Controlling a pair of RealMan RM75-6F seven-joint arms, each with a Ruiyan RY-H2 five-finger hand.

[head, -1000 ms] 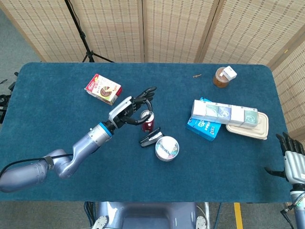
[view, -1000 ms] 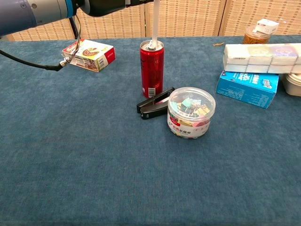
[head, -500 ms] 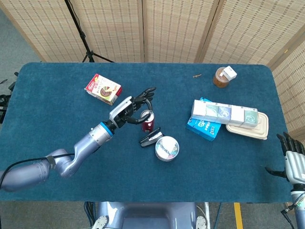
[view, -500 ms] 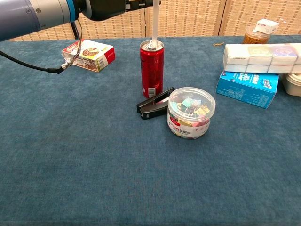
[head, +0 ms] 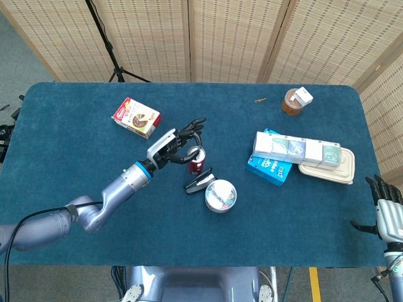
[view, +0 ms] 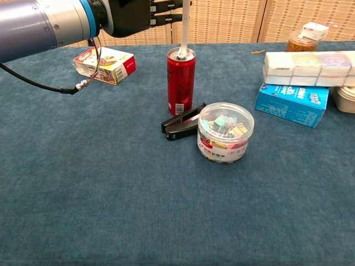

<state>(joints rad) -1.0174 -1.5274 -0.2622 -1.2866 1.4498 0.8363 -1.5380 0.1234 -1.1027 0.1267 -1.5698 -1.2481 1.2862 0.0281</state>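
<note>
A red can (head: 196, 163) (view: 181, 83) stands upright mid-table with a white straw (view: 186, 27) rising out of its top. My left hand (head: 176, 143) (view: 138, 14) hovers just above and left of the can, its fingertips pinching the straw's upper part. The top of the straw is cut off by the chest view's edge. My right hand (head: 390, 214) hangs off the table's right front corner, fingers apart, holding nothing.
A black stapler (head: 199, 182) (view: 180, 123) and a round tub of clips (head: 220, 195) (view: 224, 133) lie right in front of the can. A red box (head: 136, 117) sits back left. A blue box (head: 269, 165), a row of white boxes (head: 296, 148), a food container (head: 327, 171) and a brown jar (head: 293, 102) are at the right.
My left hand has moved slightly down with the straw; the can has nudged a little right with it. The right hand has not moved.
</note>
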